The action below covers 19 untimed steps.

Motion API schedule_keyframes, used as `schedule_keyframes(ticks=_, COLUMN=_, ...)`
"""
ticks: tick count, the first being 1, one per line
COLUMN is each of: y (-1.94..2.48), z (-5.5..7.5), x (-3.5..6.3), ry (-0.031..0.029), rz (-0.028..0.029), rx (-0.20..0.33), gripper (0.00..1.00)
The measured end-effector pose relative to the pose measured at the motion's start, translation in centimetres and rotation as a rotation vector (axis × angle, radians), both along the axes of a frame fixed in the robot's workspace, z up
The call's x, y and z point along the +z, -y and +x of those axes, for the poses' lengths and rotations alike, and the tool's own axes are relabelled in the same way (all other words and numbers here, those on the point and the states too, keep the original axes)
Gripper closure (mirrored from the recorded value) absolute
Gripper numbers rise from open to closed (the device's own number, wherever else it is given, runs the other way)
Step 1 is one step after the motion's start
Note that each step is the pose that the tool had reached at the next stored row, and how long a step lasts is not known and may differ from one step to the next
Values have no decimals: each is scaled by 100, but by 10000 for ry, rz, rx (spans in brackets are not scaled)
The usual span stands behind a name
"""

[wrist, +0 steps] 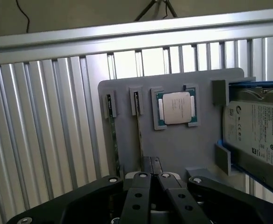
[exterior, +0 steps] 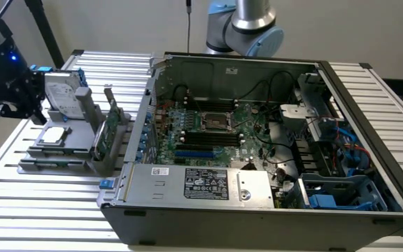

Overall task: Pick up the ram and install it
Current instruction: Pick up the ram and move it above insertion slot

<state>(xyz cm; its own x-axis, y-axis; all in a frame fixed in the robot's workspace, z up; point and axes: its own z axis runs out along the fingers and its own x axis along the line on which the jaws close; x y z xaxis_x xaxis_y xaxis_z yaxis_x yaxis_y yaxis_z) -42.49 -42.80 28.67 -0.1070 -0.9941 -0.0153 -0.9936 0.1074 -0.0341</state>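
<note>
one ram (wrist: 139, 133) stands on edge just beside the closed jaws.

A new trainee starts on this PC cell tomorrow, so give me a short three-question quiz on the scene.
1. True or false: the hand hangs over the motherboard.
2. What lies on the holder beside the drive? A) fan B) CPU C) screwdriver
3. Fill in: in the exterior view, the holder stands to the case's ____.
Key: 1 false; 2 B; 3 left.
</note>
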Motion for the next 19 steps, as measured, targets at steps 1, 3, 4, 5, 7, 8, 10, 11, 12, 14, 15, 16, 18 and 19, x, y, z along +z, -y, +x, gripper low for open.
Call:
schedule_keyframes(ticks=1, y=21, z=-5, x=-6, ry=-1, rz=0, rx=12, gripper=89)
schedule_keyframes(ticks=3, y=68, z=-12, x=-19, ry=-3, rz=0, rx=29, gripper=89)
schedule_keyframes(ticks=4, y=94, z=-13, x=-29, ry=-7, rz=0, rx=32, gripper=89)
schedule_keyframes(ticks=5, y=120, z=-13, x=-39, ry=-16, rz=2, rx=34, gripper=89)
schedule_keyframes(ticks=7, y=166, z=-13, x=-63, ry=-37, rz=7, rx=39, gripper=89)
schedule_keyframes(ticks=8, y=186, z=-13, x=-76, ry=-49, rz=13, rx=45, gripper=89)
schedule_keyframes(ticks=10, y=218, z=-13, x=-102, ry=-71, rz=22, rx=68, gripper=89)
schedule_keyframes(ticks=11, y=232, z=-13, x=-115, ry=-82, rz=26, rx=82, gripper=89)
schedule_keyframes(ticks=12, y=244, z=-13, x=-129, ry=-92, rz=30, rx=99, gripper=88)
schedule_keyframes(ticks=14, y=263, z=-12, x=-158, ry=-109, rz=36, rx=138, gripper=83)
schedule_keyframes(ticks=15, y=269, z=-11, x=-172, ry=-117, rz=37, rx=165, gripper=83)
schedule_keyframes(ticks=16, y=273, z=-10, x=-185, ry=-124, rz=37, rx=195, gripper=76)
schedule_keyframes(ticks=18, y=276, z=-5, x=-211, ry=-137, rz=36, rx=272, gripper=64)
schedule_keyframes(ticks=19, y=278, z=-2, x=-225, ry=-143, rz=36, rx=315, gripper=64)
